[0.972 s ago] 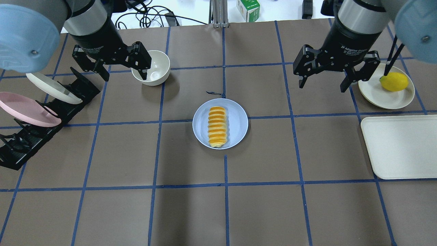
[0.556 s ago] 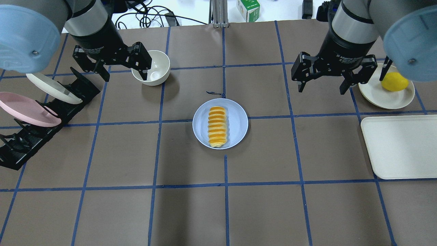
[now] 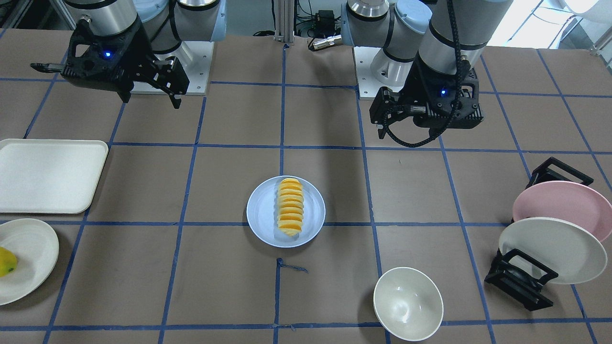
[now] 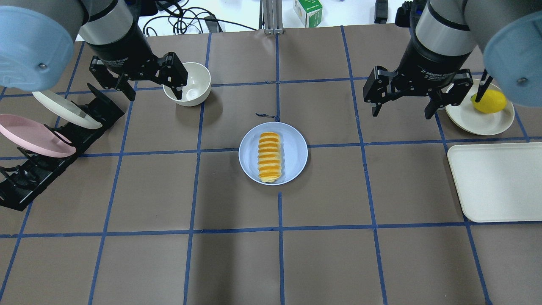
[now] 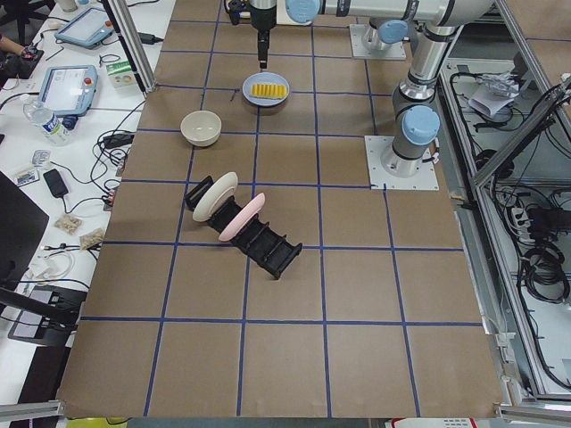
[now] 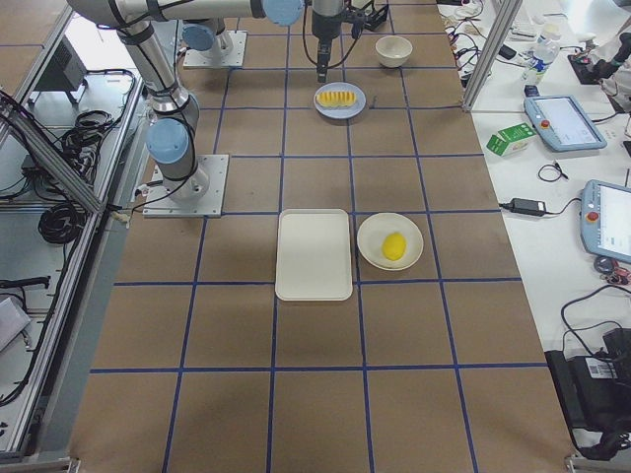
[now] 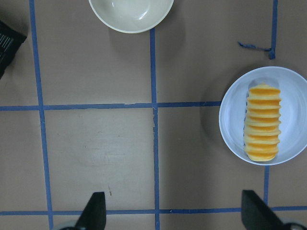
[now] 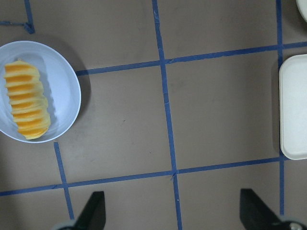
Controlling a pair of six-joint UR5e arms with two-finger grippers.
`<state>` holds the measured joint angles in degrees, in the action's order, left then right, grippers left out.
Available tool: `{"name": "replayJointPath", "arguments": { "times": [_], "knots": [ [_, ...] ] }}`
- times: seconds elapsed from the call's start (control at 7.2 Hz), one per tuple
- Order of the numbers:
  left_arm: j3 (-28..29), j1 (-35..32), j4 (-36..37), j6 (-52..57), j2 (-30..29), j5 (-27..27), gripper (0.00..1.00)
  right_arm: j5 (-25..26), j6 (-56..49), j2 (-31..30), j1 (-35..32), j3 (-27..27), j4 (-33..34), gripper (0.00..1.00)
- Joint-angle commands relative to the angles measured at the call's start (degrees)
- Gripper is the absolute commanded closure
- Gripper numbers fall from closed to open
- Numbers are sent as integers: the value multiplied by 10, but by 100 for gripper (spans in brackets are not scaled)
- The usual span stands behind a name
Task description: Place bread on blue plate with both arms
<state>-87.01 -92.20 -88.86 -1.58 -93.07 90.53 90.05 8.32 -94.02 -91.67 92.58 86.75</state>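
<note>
The left gripper [image 4: 156, 95] hangs in the upper left of the overhead view with its fingers spread wide and nothing between them. One fingertip overlaps the rim of a white bowl [image 4: 195, 80]. The right gripper [image 4: 401, 113], upper right, is likewise spread and empty. White lettering on its black body reads "2F Adaptive Gripper", the last letters hard to make out; the matching print on the left one is too dim to read. The bread [image 4: 269, 157] lies lengthwise on the blue plate [image 4: 296, 146] at the centre of the frame, well apart from both grippers. At the top edge a green-and-white carton [image 4: 308, 10] is cut off, its print illegible. At right, a black cable crosses a yellow fruit [image 4: 490, 101] on a cream plate [image 4: 474, 123], and below them a cream tray [image 4: 495, 182] runs off the frame. At far left a pink plate [image 4: 34, 136], clipped by the edge, and a white plate [image 4: 65, 110] lean in a black rack [image 4: 51, 165].
</note>
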Motion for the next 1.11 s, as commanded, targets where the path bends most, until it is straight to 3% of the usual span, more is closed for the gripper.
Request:
{"name": "replayJointPath", "arguments": {
  "times": [0.0,0.97],
  "knots": [
    [0,0,0,0,0,0,0,1,-3,2,0,1,-2,0],
    [0,0,0,0,-1,0,0,-6,-3,2,11,-4,-3,0]
  ]
}}
